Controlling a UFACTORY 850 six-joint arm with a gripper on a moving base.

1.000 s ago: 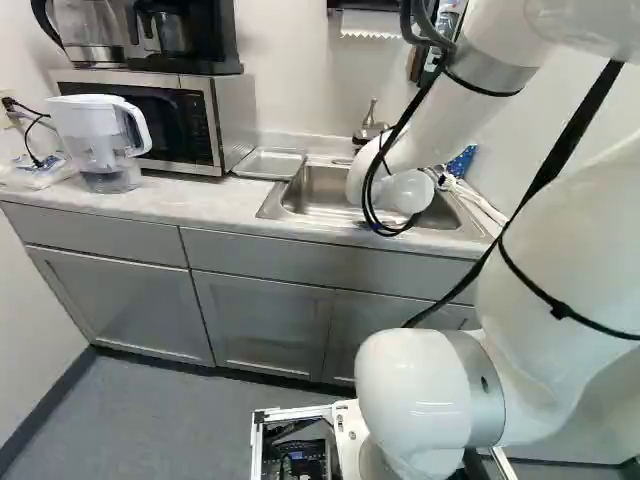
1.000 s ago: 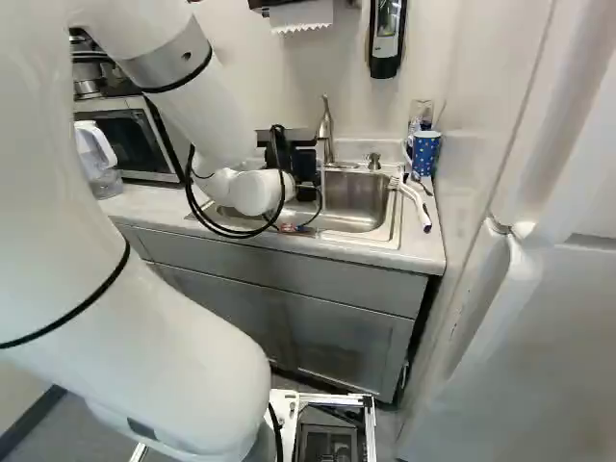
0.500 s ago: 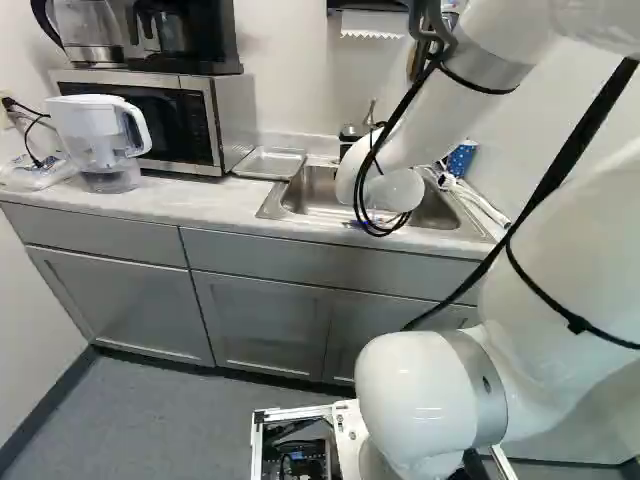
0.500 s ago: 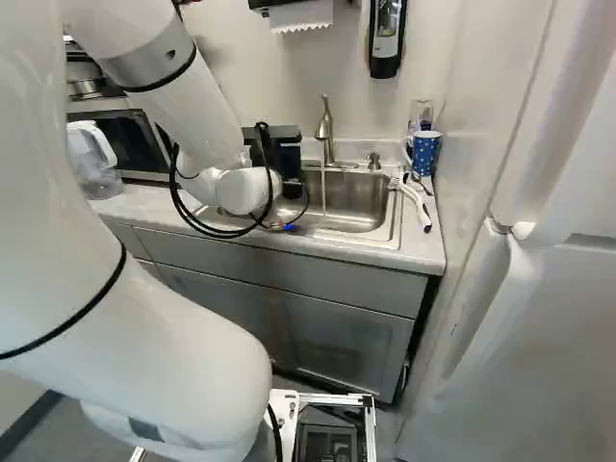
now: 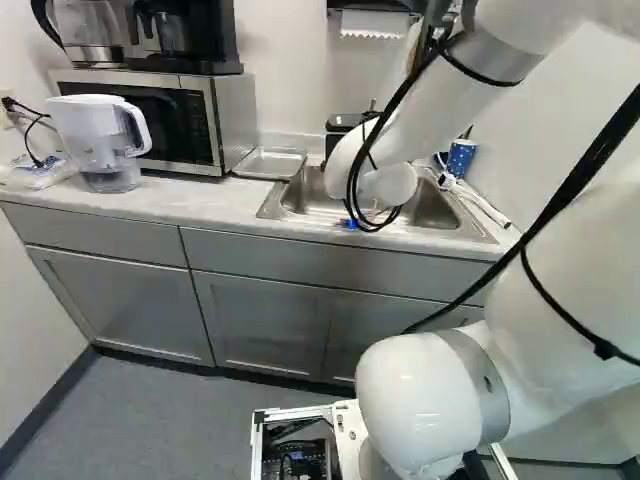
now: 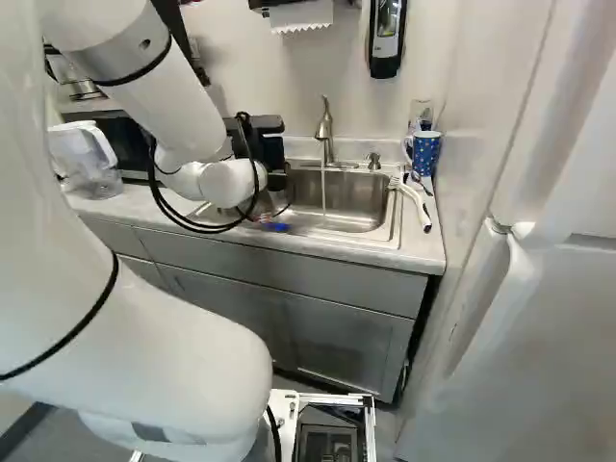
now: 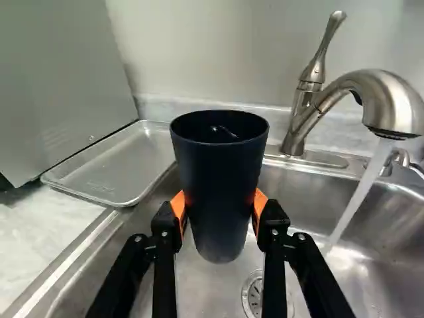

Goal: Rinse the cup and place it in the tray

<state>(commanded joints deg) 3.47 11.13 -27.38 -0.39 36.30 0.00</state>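
The gripper (image 6: 272,152) pinches the dark cup (image 7: 218,192) between its orange pads (image 7: 260,204), upright over the sink (image 7: 209,288); a glint inside it may be wetness. Beyond, water (image 7: 360,195) runs from the faucet (image 7: 387,99), apart from the cup, and the metal tray (image 7: 122,169) lies on the surface (image 7: 40,228) beside the sink.

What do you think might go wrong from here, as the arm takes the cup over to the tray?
The gripper holds the cup by its smooth, tapered sides, so it might slip if wet.

The tray lies close beside the microwave, which the arm could bump.

Any water left inside, which I can't make out, might spill if the cup tilts.
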